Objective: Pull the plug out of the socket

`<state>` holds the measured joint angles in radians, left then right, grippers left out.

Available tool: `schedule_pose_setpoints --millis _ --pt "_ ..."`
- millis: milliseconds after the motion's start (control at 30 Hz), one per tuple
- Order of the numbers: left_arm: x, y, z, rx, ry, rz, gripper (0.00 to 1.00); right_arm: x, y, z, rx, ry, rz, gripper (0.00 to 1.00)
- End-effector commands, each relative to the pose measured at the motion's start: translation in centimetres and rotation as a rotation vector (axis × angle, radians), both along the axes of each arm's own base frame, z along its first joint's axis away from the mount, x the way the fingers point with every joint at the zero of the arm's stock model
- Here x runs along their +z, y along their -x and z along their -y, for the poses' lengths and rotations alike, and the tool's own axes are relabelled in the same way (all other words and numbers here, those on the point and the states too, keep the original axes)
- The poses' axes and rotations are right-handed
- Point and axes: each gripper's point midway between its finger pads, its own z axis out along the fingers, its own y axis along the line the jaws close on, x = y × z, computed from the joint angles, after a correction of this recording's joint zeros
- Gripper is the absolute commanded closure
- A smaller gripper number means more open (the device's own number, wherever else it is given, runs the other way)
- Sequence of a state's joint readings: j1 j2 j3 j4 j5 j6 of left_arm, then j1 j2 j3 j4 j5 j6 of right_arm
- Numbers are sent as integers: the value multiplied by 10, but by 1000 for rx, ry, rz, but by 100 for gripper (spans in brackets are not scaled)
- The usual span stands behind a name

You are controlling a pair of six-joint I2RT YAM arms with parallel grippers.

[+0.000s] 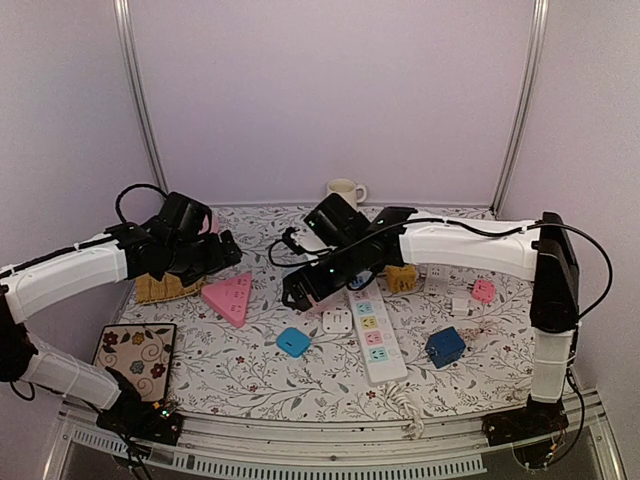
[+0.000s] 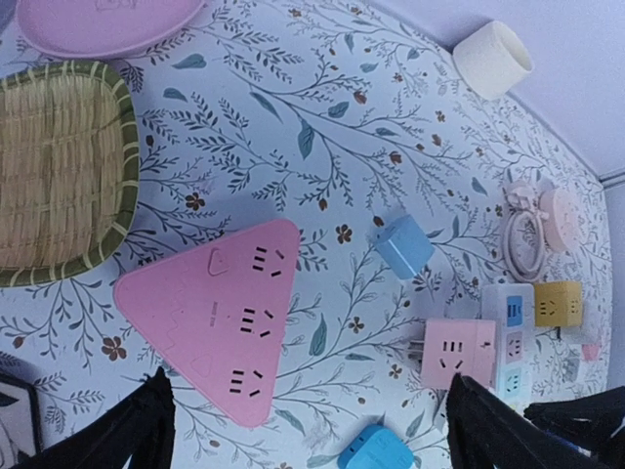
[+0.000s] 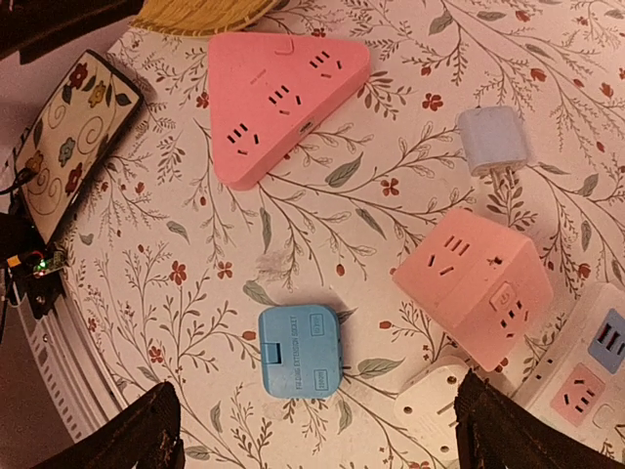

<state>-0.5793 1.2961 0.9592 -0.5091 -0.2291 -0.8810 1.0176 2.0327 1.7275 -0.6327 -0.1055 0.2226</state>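
Left gripper [image 2: 312, 430] and right gripper [image 3: 317, 430] jaws spread, pale blue plug [image 3: 493, 140] flat, prongs toward pink cube socket [image 3: 474, 283]

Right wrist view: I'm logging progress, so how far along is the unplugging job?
Looks done: the pink cube plug lies on the table beside the white power strip, its prongs bare in the left wrist view. In hand: nothing; the left gripper and right gripper both hang open above the table. Left: probably only backing away.

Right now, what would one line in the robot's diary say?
left gripper: open, empty | right gripper: open, empty | pink triangle socket: no plug in it | pink cube: lying loose, prongs bare
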Motion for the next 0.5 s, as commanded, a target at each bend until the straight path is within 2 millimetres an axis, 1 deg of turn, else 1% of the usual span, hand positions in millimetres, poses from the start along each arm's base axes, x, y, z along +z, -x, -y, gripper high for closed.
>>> schedule_pose_setpoints --millis 0,100,167,200,233,267,367,467 --pt "25 -6 5 -49 31 108 3 39 -27 28 -112 -65 85 1" --pt "35 -7 7 -57 26 143 3 54 -47 57 -204 -92 118 1" --pt "41 -8 8 -63 23 156 3 67 -60 81 -273 -116 147 1" --pt "43 -9 9 -67 23 161 3 70 -69 97 -315 -120 159 1" --pt "46 -10 9 -70 22 166 3 74 -71 107 -344 -134 167 1" --pt "47 -10 10 -74 19 167 3 78 -80 125 -391 -148 176 1" --pt "54 -13 10 -77 9 186 3 88 -97 173 -516 -186 217 1" --pt "65 -16 8 -80 -1 226 3 93 -111 221 -632 -212 251 1"
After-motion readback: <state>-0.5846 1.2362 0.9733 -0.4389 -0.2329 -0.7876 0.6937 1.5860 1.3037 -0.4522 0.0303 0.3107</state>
